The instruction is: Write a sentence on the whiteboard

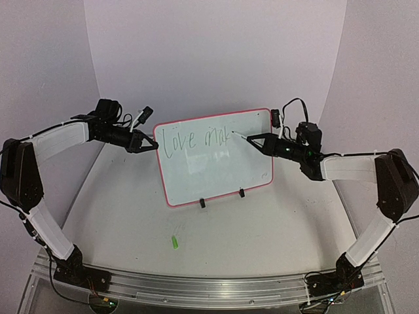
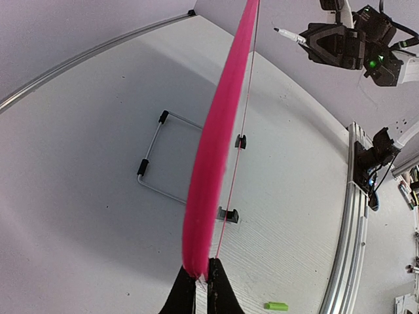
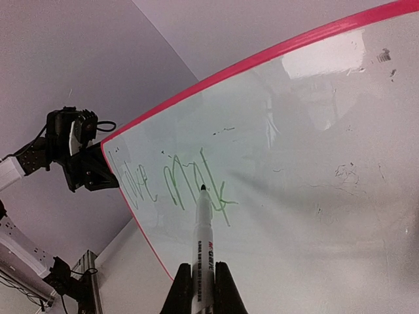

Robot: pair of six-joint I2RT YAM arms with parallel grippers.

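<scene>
Whiteboard (image 1: 216, 167): standing tilted at the middle of the table (image 1: 275, 222), carrying the sentence (image 1: 196, 139) up to "Love mak". Being pinched at its left rim by left gripper (image 1: 156, 146). Being touched at the "k" by marker (image 3: 203, 229) tip, with right gripper (image 1: 251, 139) clamping the marker. Lying in front: cap (image 1: 175, 242).

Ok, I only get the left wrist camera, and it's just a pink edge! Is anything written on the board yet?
Observer: Yes. On the whiteboard the sentence is begun: greenish letters, about "Love mak".
Operator: Where's the pen tip?
Observer: The marker in the right gripper points at the last letter's strokes; touching or not, I can't tell.
Operator: Room for more words?
Observer: Yes, below the writing the face looks blank except faint smudges.
</scene>
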